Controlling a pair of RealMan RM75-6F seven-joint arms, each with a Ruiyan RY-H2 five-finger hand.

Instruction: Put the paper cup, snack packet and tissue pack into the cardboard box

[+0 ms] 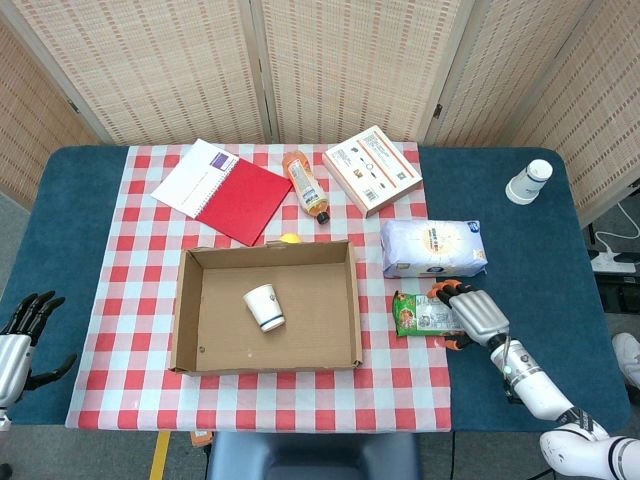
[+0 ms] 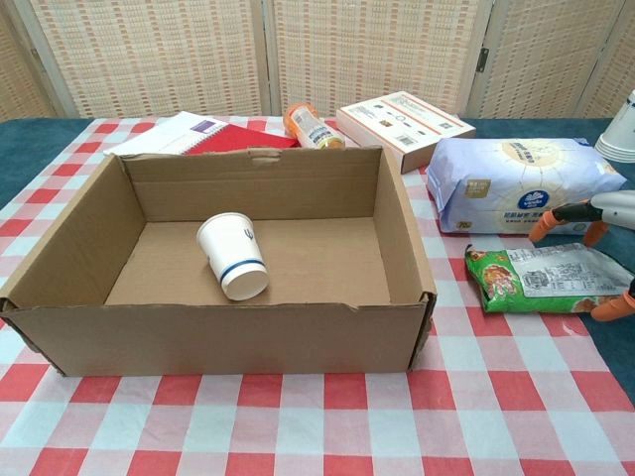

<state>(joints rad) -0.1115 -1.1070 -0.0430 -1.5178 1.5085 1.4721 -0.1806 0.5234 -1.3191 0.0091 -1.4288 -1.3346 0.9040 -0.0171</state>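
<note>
The cardboard box (image 1: pixel 355 300) stands open at the table's middle, with a white paper cup (image 1: pixel 264 307) lying on its side inside; the chest view shows the cup (image 2: pixel 233 256) on the box (image 2: pixel 397 223) floor. Right of the box lies the green snack packet (image 1: pixel 420 313), and behind it the blue-white tissue pack (image 1: pixel 433 247). My right hand (image 1: pixel 470 314) sits low over the packet's right end, orange fingertips (image 2: pixel 544 226) at the far edge of the packet (image 2: pixel 546 279) and the thumb at its near edge, fingers apart. My left hand (image 1: pixel 25 325) hangs at the table's left edge, fingers spread, holding nothing.
Behind the box lie a red notebook (image 1: pixel 225 190), an orange bottle (image 1: pixel 306 184) and a white-and-orange carton (image 1: pixel 371 169). A small yellow object (image 1: pixel 290 238) peeks out behind the box's back wall. A second white cup (image 1: pixel 528 181) stands on the blue cloth at far right.
</note>
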